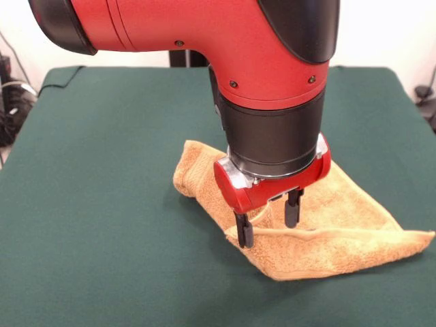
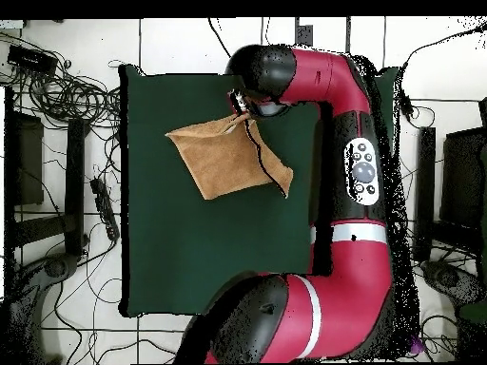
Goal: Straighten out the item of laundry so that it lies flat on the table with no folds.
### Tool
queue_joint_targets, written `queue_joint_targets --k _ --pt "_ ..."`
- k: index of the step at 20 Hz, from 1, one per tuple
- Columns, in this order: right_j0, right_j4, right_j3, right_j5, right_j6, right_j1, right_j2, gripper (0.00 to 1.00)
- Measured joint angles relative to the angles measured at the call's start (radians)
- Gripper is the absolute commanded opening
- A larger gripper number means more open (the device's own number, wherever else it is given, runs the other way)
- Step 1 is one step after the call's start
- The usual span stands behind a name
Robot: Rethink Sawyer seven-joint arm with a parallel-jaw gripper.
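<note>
Gripper fingers are spread apart with nothing clamped, the tips set low over a raised fold of the orange-tan terry towel. Near the front of the dark green table, the towel's pointed corner is seen raised off the surface. Farther back, the cloth is bunched and doubled over beneath the red and black arm.

The towel is orange-tan terry with a woven band near its edge. The table is dark green. The arm is red with black sections; the gripper has a red body and 2 black fingers.
</note>
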Motion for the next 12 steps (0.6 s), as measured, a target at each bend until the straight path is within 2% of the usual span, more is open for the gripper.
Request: queue_joint_targets --k 3,7,12 --pt "0.006 0.001 -0.002 0.019 0.0 0.0 -0.006 1.0" --pt "0.026 0.022 -0.001 0.115 0.0 -0.002 -0.018 1.0" --pt "0.043 0.036 0.028 0.125 0.0 -0.025 -0.03 1.0"
